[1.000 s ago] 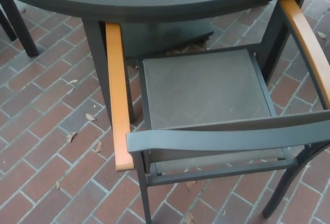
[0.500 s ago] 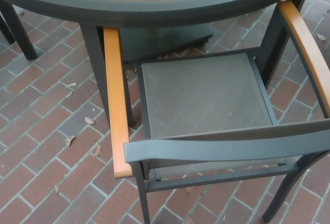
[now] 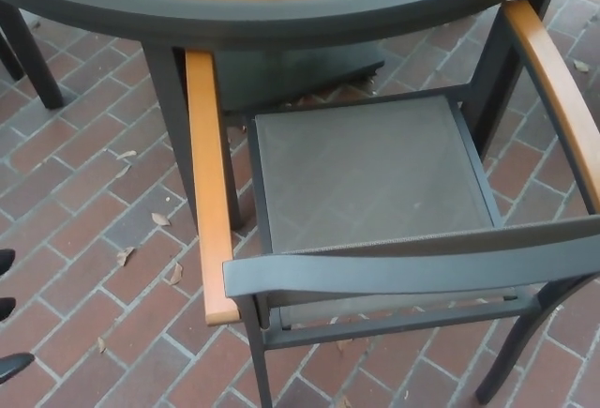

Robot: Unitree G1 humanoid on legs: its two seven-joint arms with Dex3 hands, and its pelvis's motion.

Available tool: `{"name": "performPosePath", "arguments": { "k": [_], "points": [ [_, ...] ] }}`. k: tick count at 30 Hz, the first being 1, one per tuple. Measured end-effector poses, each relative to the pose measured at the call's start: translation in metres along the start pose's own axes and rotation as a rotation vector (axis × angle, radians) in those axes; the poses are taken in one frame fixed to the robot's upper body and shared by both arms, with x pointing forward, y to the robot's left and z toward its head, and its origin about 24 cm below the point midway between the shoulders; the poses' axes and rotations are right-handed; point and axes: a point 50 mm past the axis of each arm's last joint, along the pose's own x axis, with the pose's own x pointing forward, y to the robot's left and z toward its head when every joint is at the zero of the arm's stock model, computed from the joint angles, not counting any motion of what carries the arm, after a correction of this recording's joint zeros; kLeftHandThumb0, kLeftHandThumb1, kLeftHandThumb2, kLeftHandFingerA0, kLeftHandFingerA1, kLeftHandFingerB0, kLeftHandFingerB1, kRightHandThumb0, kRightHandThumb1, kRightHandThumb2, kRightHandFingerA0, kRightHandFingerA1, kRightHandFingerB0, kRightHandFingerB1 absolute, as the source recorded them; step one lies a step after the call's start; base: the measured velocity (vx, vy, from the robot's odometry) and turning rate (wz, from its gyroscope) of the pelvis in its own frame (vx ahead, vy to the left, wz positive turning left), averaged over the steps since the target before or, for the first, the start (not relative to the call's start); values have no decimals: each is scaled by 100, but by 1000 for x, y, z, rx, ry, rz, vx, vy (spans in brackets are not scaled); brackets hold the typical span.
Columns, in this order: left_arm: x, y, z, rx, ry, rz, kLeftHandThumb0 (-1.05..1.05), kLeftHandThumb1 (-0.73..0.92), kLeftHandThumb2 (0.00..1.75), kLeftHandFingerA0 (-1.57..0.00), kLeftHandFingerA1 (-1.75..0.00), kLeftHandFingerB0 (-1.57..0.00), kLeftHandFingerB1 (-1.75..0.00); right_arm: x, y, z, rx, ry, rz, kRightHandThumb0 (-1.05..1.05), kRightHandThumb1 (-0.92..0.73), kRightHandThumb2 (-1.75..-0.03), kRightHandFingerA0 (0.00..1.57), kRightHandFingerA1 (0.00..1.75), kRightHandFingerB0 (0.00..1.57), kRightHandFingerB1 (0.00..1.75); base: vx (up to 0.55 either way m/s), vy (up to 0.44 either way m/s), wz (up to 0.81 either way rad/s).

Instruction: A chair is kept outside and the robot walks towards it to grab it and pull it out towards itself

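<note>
Chair (image 3: pixel 375 183) sits centre frame, front tucked under the round table (image 3: pixel 281 14) at 12 o'clock, back rail (image 3: pixel 412 267) nearest the robot at 5 o'clock. Left hand (image 3: pixel 9 309) only peeks in at 9 o'clock edge: three black fingertips, spread apart, holding nothing. Right hand not visible. Step looks like the reach. Best bet: bring both hands to the back rail or the wood armrests (image 3: pixel 211 192), grip evenly, pull straight toward 6 o'clock so legs don't snag on the brick paving (image 3: pixel 84 192).

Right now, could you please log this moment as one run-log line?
phase: approach | chair: tucked under table, ungrasped | left hand: fingertips at frame edge | right hand: not in view
</note>
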Motion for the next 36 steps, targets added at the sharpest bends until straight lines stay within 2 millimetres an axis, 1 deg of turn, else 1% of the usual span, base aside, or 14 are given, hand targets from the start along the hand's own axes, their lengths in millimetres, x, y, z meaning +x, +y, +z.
{"name": "performPosePath", "arguments": {
  "k": [4,5,6,7,13,14,15,16,26,27,31,33,34,36],
  "points": [
    [10,-5,15,44,-42,-22,-78,38,54,-16,-55,-15,-42,13,6,18,-89,-16,49,-69,-42,-78,0,0,0,3,0,0,0],
    [11,-7,18,47,-50,-27,-75,37,54,-16,-54,-14,-42,14,7,21,-103,-19,58,-67,-39,-55,0,6,0,15,0,0,0],
    [14,-10,22,53,-63,-36,-75,37,54,-16,-54,-14,-42,17,9,25,-124,-24,71,-67,-39,-55,0,6,0,15,0,0,0],
    [16,-12,24,54,-70,-40,-78,38,53,-17,-56,-17,-44,20,12,29,-146,-29,84,-54,-33,-76,0,14,0,19,0,0,0],
    [25,-24,28,30,-79,-48,-79,39,53,-18,-59,-17,-47,30,20,42,-222,-32,114,-54,-35,-76,0,10,0,16,0,0,0],
    [27,-27,29,25,-84,-51,-77,39,53,-16,-61,-15,-48,32,22,45,-232,-32,118,-64,-34,-59,0,23,0,18,0,0,0],
    [29,-29,30,23,-87,-54,-77,39,53,-16,-61,-15,-48,34,23,47,-240,-32,121,-64,-34,-59,0,23,0,18,0,0,0],
    [30,-31,32,22,-93,-54,-78,40,53,-15,-61,-14,-48,36,25,50,-252,-32,123,-53,-32,-77,0,20,0,24,0,0,0],
    [35,-41,45,50,-130,-68,-73,40,53,-16,-62,-15,-49,46,45,61,-329,-43,130,-39,-29,-71,1,32,0,25,0,0,0],
    [35,-41,45,50,-130,-68,-76,30,71,-15,-61,-16,-53,46,45,61,-329,-43,130,-41,-30,-70,6,39,0,21,0,0,0],
    [34,-42,46,61,-123,-70,-76,29,70,-13,-62,-15,-53,50,56,61,-235,-53,105,-38,-38,-52,8,35,0,24,0,0,0],
    [34,-41,46,61,-121,-70,-74,29,70,-15,-61,-16,-54,52,63,60,-142,-56,90,-44,-38,-65,11,43,5,20,0,0,0],
    [34,-41,47,61,-121,-70,-72,30,70,-17,-61,-18,-53,52,63,60,-121,-55,87,-31,-36,-89,0,50,0,51,0,0,0],
    [34,-42,50,65,-128,-74,-71,38,53,-18,-62,-18,-47,53,67,57,49,-49,55,-30,-33,-88,0,50,0,51,0,0,0]
  ]
}}
